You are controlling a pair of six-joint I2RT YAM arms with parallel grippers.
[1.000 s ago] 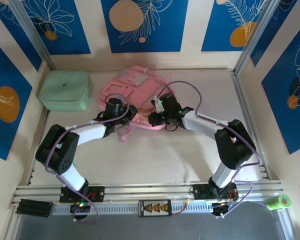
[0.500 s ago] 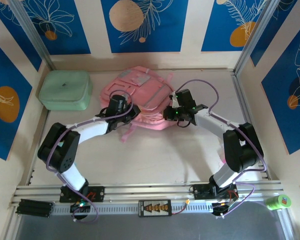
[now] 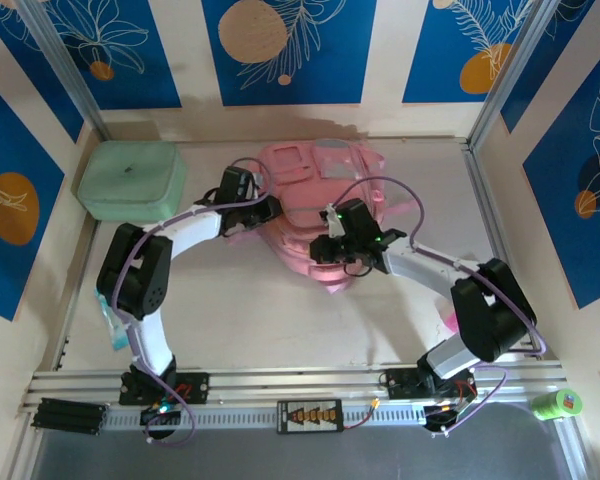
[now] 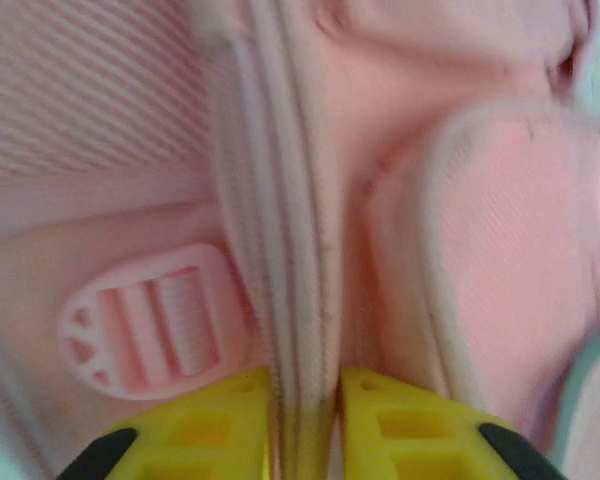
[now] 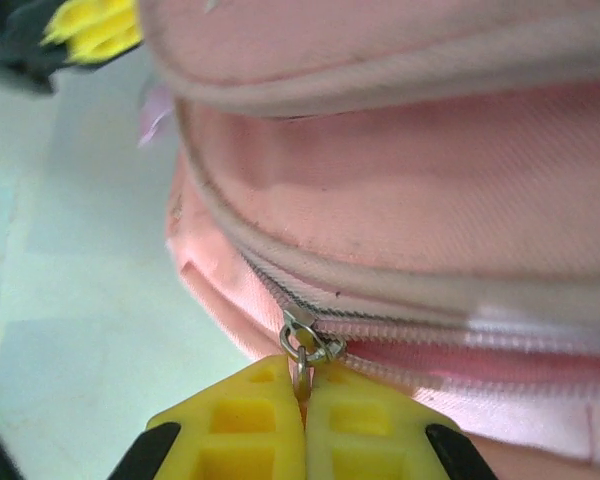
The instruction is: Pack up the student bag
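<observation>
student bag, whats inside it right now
Nothing inside the student bag shows: its pink fabric covers any contents. In the right wrist view, the right end effector pinches a zipper pull, and a narrow opening is visible beside it.

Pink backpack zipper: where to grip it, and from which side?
Grip the metal pull ring on the slider, coming from the outer edge of the backpack, square to the zip line. The ring stands proud of the seam, clear of fabric. The right gripper is shut on it this way.
</observation>
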